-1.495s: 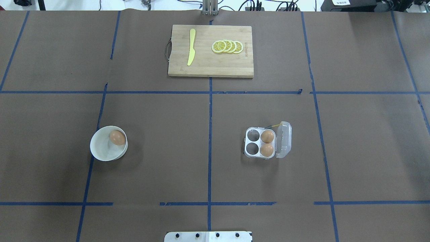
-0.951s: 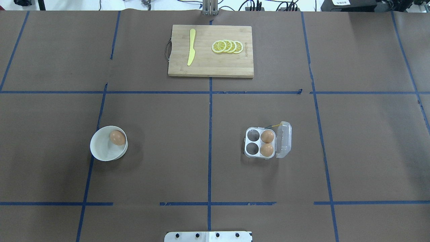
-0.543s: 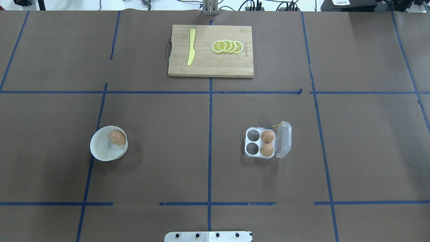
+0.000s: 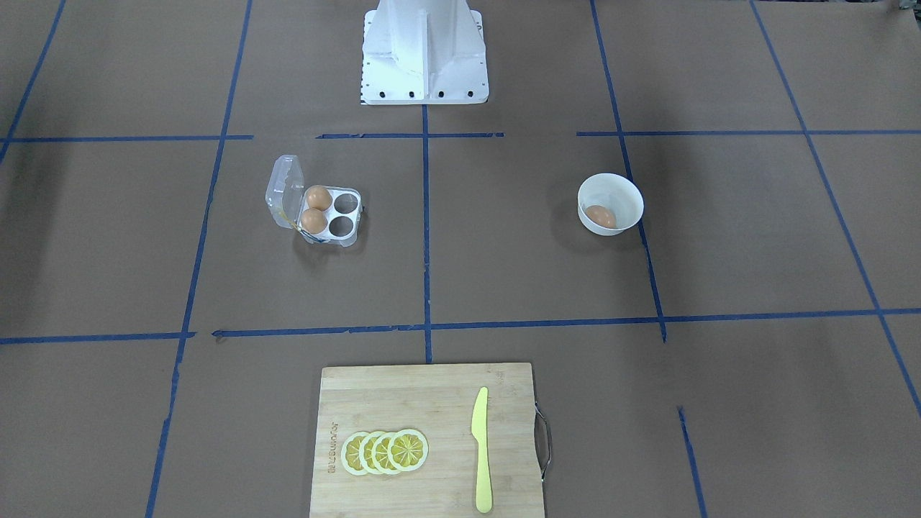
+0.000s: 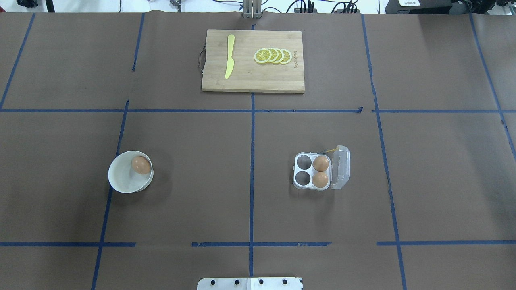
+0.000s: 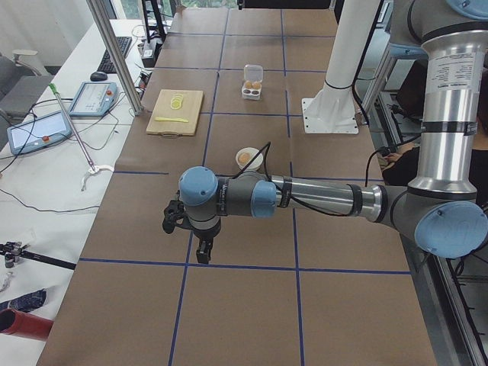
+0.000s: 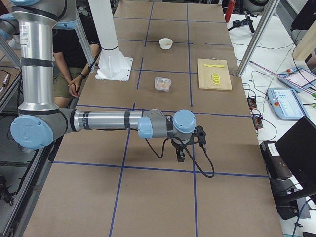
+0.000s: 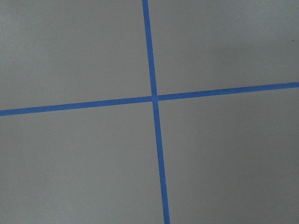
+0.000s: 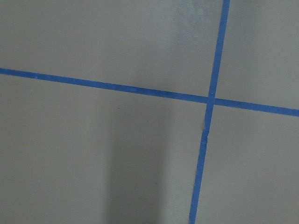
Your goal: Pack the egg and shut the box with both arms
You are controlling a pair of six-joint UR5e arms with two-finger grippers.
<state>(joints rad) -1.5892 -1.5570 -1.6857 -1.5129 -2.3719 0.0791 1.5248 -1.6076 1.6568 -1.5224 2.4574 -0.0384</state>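
Nothing's moved: egg (image 5: 141, 165) in bowl (image 5: 121, 183), box (image 5: 312, 176) open, left tool (image 6: 203, 252) and right tool (image 7: 181, 156) far off, grippers open or shut I cannot tell, packing unstarted.

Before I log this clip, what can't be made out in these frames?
- left gripper: exterior left view only, open or shut unclear.
- right gripper: exterior right view only, likewise unclear.
- Wrist views: only blue tape on the table; no egg, no box.
- Any clasp on the box: too small in every view.
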